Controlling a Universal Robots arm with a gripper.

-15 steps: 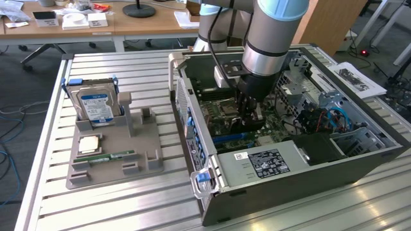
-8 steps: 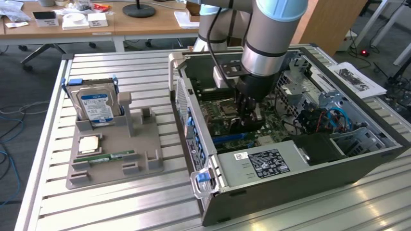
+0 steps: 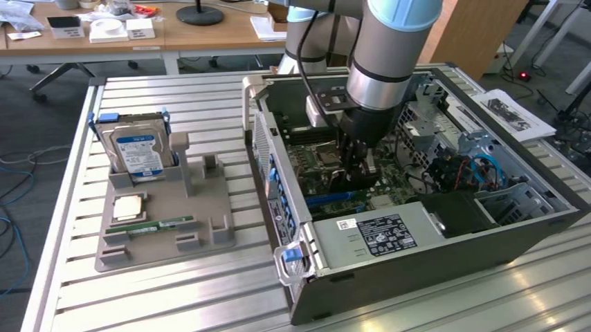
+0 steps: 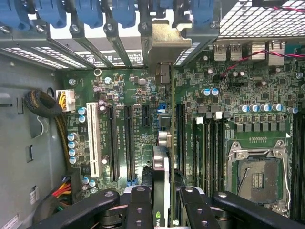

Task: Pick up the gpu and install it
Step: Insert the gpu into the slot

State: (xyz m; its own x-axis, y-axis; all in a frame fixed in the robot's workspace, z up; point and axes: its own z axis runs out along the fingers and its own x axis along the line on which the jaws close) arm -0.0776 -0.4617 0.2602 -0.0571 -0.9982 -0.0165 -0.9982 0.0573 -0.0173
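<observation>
I see robot lab, part office. Big robot arm (image 3: 388,62) hangs over ribbed metal table (image 3: 185,104). Open computer case (image 3: 517,232) sits on it. Behind: wooden desks (image 3: 221,38), rolling chair legs (image 3: 65,72), loose cables (image 3: 16,162) on floor.

Gpu (image 4: 161,164) in hand (image 4: 162,198), inside case (image 3: 434,238), over motherboard (image 4: 126,93).

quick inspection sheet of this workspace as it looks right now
surface: slatted aluminium table carrying a grey fixture tray
job's things: thin black gpu card with silver end bracket, edge-on over the green motherboard inside the open grey computer case
clutter: silver hard drive with blue-white label upright in the tray; narrow green memory stick; square processor chip
pincer: black pincer closed on the card
cables: blue cables in the case
surroundings: wooden desks; printed sheet
</observation>
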